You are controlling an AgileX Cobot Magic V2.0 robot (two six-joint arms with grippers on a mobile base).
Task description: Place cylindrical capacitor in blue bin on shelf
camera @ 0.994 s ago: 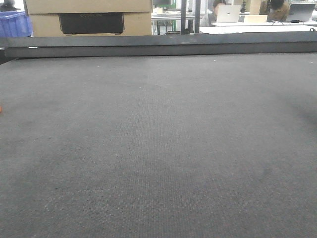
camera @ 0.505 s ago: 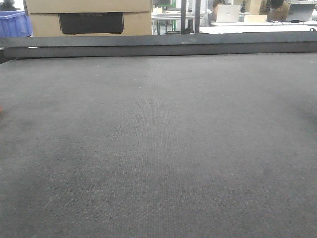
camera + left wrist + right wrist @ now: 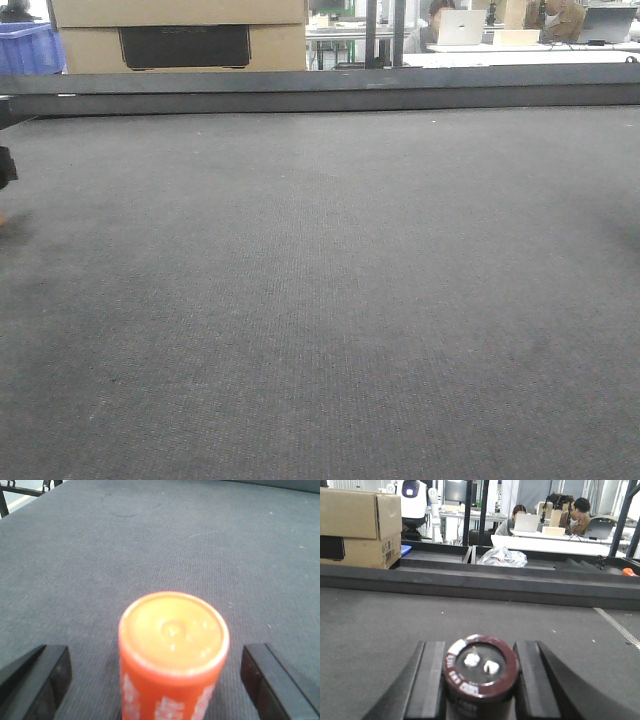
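Well, the cylindrical capacitor stood straight up between the two fingers of the right claw, which squeezed it on both sides.

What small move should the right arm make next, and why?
Probably raise the right gripper straight up a little. Its fingers sit tight against both sides of the capacitor, so the grasp looks made. A short lift would test the hold and clear the mat. No view shows the shelf yet.
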